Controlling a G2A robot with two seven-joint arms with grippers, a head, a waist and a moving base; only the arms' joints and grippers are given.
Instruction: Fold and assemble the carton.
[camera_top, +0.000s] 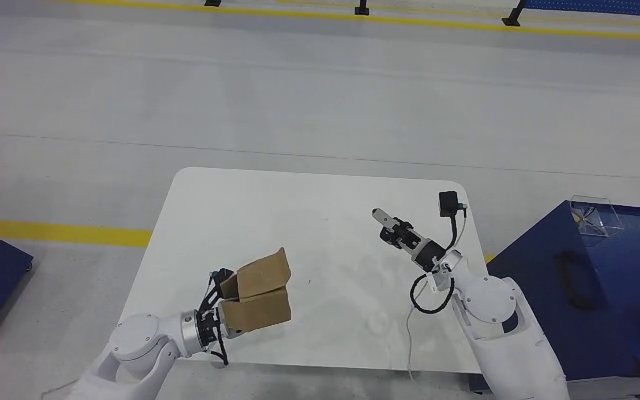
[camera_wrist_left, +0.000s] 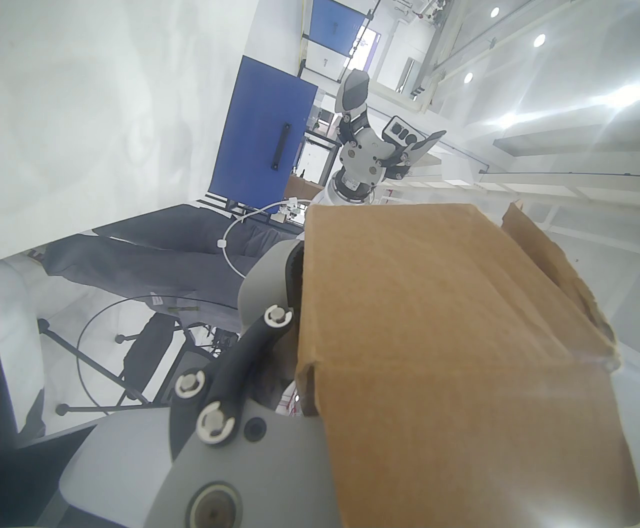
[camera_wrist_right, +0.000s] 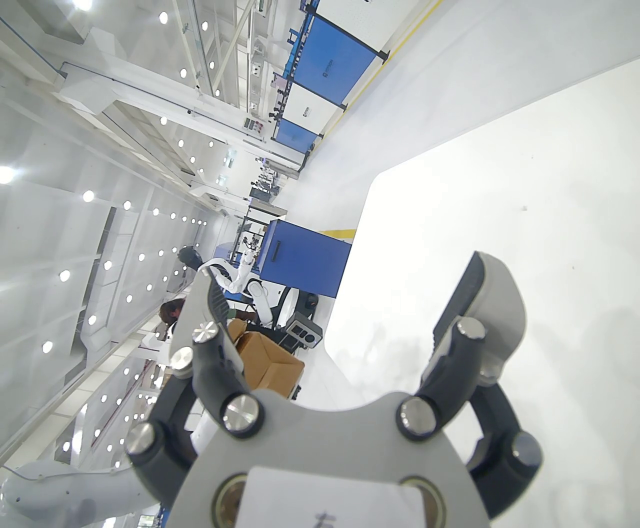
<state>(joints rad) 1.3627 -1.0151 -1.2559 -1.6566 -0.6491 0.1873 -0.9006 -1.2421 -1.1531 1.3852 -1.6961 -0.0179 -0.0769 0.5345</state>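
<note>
- While your left gripper (camera_top: 220, 298) is clamping the carton (camera_top: 258, 290) above the table (camera_top: 300, 210) near its front-left corner,
- your right gripper (camera_top: 384, 224) is hanging wide open, holding nothing, well apart.

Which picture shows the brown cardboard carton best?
The top view: the whole brown cardboard carton shows, in the left gripper. The left wrist view cuts it off close up; the right wrist view has it small and far.
</note>
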